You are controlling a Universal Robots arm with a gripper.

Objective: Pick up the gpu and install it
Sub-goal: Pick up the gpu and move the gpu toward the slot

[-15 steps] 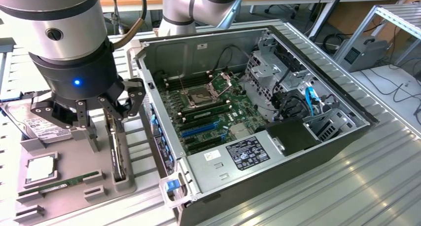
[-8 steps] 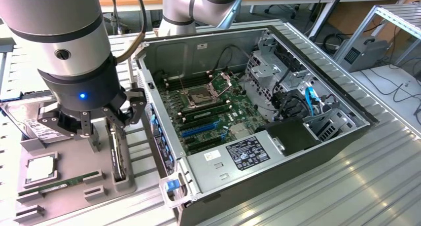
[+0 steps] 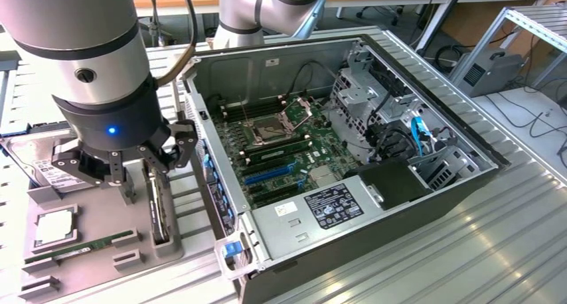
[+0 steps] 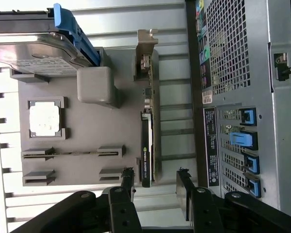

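Observation:
The gpu (image 3: 159, 208) is a slim dark card standing on its long edge in a slot of the grey holder tray (image 3: 89, 267), just beside the open computer case (image 3: 425, 184). My gripper (image 3: 142, 184) hangs directly over the card's end with its fingers open, one on each side, and holds nothing. In the wrist view the gpu (image 4: 146, 145) runs away from the gripper (image 4: 155, 183), with its silvery bracket (image 4: 146, 53) at the far end. The black fingers (image 4: 127, 182) straddle the near end of the card with a gap on both sides.
On the tray (image 4: 87, 131) lie a silver hard drive (image 3: 44, 168) (image 4: 34, 51), a CPU (image 3: 55, 228) (image 4: 44, 119) and a thin green RAM stick (image 3: 80, 247) (image 4: 72, 154). Inside the case, the motherboard's blue slots (image 3: 265, 174) lie near the power supply (image 3: 332, 204).

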